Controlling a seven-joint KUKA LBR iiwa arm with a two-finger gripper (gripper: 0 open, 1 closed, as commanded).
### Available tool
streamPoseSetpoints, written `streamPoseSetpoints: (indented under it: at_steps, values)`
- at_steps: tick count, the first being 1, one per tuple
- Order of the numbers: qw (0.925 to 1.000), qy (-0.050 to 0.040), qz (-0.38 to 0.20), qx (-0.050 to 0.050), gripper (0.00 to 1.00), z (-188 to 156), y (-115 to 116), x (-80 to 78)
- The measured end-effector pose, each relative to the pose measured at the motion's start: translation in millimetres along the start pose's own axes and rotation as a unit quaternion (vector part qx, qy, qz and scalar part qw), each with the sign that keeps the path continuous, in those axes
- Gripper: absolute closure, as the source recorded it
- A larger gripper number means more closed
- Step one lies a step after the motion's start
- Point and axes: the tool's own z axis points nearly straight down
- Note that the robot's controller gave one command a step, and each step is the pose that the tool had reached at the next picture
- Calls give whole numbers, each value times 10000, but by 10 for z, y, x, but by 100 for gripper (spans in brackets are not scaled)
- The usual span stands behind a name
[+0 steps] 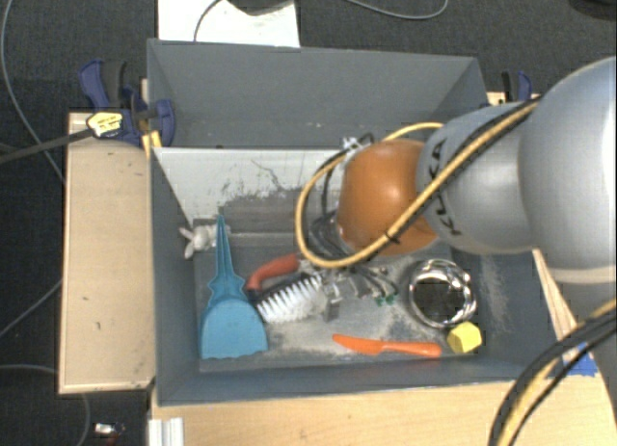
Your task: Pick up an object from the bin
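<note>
End effector [333, 298] sits beside the white-bristled brush [289, 298] near the bin's [289, 78] front edge; whether it is spread or pressed together, I cannot tell. The arm [501, 184] is lettered KUKA.

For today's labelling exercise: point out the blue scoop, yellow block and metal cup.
blue scoop [231, 330], camera view, flat blade
yellow block [465, 339], camera view, top face
metal cup [441, 297], camera view, dark inside

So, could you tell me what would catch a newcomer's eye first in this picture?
The big grey arm with its orange wrist cover reaches in from the right, its end effector over a white-bristled brush with a red handle, mid-bin. A bright blue scoop lies at the lower left, and a shiny metal cup sits at the right, near a small yellow block.
</note>
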Motion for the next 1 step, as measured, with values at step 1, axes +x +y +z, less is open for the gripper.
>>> streamPoseSetpoints:
  at_steps: [1]
  values:
    - [10000, -1, 19, -1, 100, -173, 1, -46]
